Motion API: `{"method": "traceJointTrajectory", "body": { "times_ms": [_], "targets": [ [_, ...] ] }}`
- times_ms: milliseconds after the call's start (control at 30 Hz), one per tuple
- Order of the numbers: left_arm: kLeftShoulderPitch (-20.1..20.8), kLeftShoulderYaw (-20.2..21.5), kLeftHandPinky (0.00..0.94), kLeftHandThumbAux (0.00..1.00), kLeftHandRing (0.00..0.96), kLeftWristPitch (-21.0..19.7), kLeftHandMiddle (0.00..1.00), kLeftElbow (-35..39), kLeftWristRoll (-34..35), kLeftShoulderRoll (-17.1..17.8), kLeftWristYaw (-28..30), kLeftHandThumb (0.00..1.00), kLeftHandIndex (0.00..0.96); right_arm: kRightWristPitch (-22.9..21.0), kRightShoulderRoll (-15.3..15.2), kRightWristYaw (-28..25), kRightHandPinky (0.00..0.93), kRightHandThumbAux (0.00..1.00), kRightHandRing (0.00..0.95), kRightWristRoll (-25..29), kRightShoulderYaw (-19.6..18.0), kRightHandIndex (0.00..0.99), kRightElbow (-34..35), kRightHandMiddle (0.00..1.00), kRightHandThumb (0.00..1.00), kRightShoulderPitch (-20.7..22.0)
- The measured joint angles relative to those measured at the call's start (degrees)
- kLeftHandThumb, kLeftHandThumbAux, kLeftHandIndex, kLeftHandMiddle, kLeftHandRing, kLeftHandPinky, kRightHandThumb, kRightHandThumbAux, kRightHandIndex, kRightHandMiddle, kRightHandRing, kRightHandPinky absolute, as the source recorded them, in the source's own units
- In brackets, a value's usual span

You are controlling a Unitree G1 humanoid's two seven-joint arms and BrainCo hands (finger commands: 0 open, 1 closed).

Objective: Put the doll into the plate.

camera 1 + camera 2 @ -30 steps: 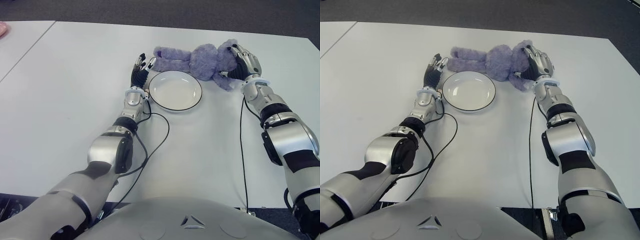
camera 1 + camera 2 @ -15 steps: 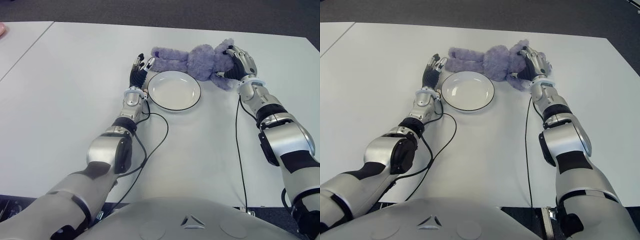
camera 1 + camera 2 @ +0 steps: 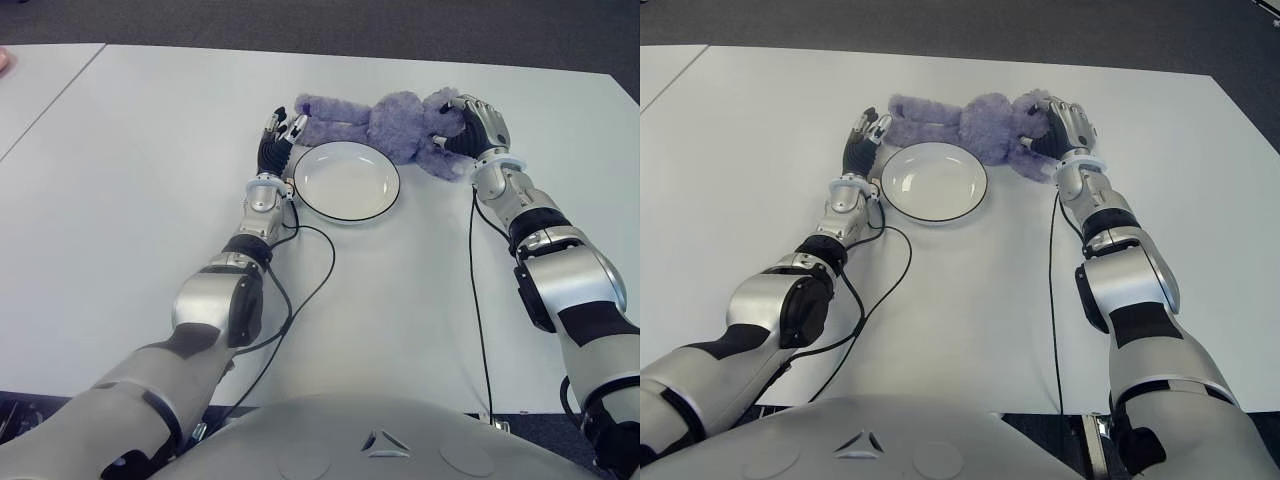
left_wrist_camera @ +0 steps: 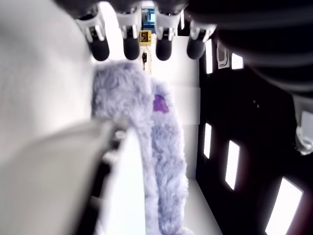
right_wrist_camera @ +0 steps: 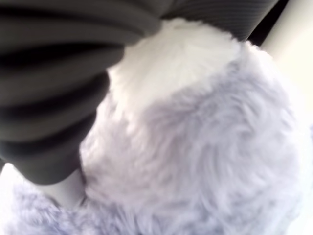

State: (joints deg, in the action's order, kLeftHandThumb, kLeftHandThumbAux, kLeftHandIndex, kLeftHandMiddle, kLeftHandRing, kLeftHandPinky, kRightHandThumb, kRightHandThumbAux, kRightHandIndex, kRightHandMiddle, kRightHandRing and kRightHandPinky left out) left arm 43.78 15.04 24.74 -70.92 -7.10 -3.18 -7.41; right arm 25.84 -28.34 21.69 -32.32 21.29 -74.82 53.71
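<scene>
I see the fuzzy purple doll (image 3: 385, 122) stretched 9-to-3 behind the round white plate (image 3: 346, 181); right hand (image 3: 478, 124) grips its head, left hand (image 3: 277, 143) open at its feet.

The doll (image 3: 385, 122) is lavender-grey plush, with a small purple patch on one leg seen in the left wrist view. The plate (image 3: 346, 180) is white with a thin black rim. The tabletop (image 3: 150, 150) is plain white. The arms are silver and black, with black fingers (image 3: 270, 150) and black cables (image 3: 310, 270).
</scene>
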Motion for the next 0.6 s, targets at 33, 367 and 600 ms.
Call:
{"method": "traceJointTrajectory", "body": {
  "times_ms": [33, 367, 600],
  "targets": [
    [0.0, 0.0, 0.041, 0.387, 0.019, 0.1, 0.02, 0.0, 0.0, 0.0, 0.0, 0.0, 0.0, 0.0, 0.0, -0.4, 0.779, 0.719, 0.733, 0.4, -0.2, 0.434, 0.1, 0.721, 0.682, 0.0],
    [-0.1, -0.2, 0.046, 0.375, 0.021, 0.3, 0.024, 0.0, 0.0, 0.1, 0.0, 0.0, 0.0, 0.6, 0.9, -6.3, 0.857, 0.715, 0.848, 4.1, -3.3, 0.441, 0.2, 0.852, 0.703, 0.9],
    [-0.1, -0.1, 0.046, 0.381, 0.035, 0.3, 0.039, 0.0, 0.4, 0.1, 0.0, 0.0, 0.0, 0.7, 1.3, -8.6, 0.862, 0.715, 0.859, 5.3, -4.7, 0.441, 0.3, 0.865, 0.704, 1.4]
  ]
}}
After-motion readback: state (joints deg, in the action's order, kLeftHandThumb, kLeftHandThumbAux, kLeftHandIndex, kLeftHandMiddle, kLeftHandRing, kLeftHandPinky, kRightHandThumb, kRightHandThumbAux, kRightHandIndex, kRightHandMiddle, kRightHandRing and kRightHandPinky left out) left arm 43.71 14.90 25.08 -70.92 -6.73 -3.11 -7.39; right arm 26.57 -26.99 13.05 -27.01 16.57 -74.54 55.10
